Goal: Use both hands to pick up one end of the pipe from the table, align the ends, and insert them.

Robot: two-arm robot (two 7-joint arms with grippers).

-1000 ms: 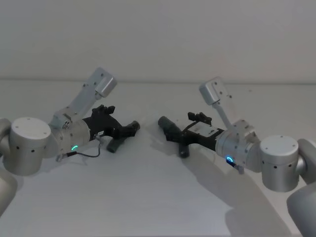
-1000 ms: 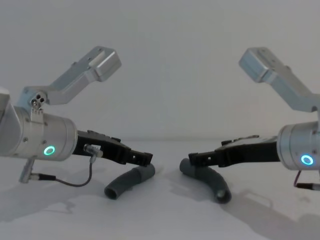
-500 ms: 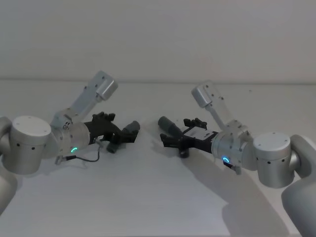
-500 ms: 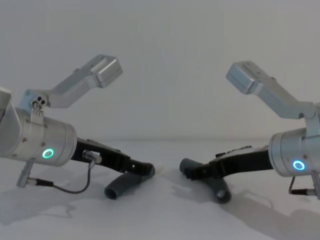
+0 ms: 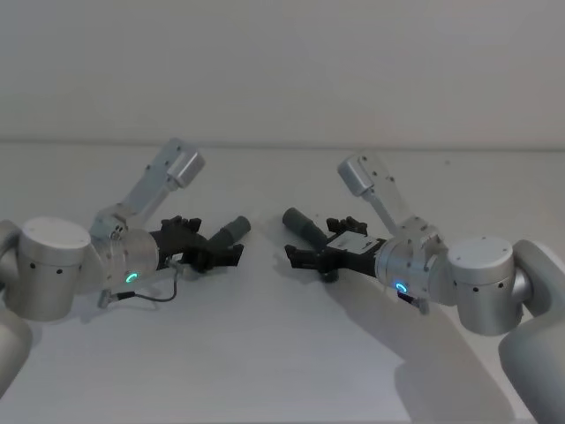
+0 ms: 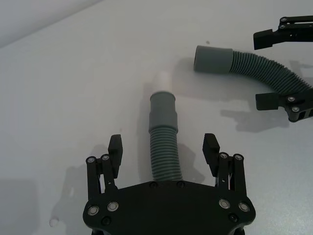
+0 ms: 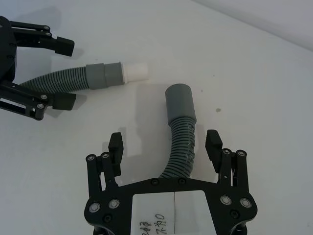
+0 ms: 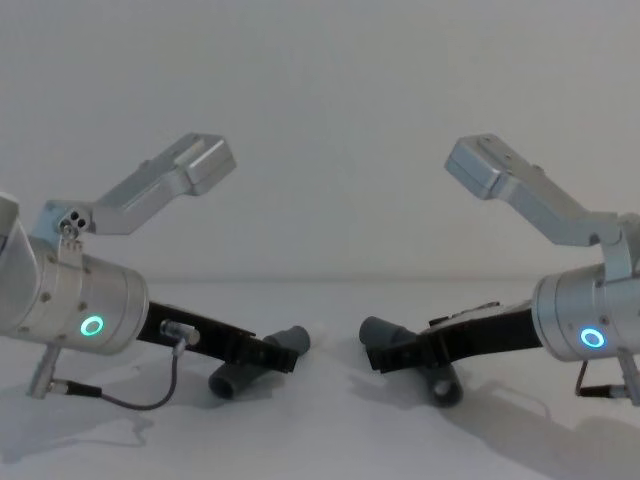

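Left wrist view shows left pincer [image 6: 163,142] spread astride a white-tipped pipe [image 6: 165,159].

Two ribbed dark grey hose pieces lying on the white worktop [image 5: 265,344]. The left piece [image 6: 165,152] runs nearly straight and ends in a smooth grey cuff [image 6: 162,110] with a narrower white tip [image 6: 162,81] poking out. The right piece [image 7: 182,147] bends and ends in a wider cuff [image 7: 179,103]. The two cuffed ends point roughly at each other but are apart. Each piece sits between the spread fingers of its own pincer, left pincer [image 6: 163,142] and right pincer [image 7: 165,138], with nothing touching.
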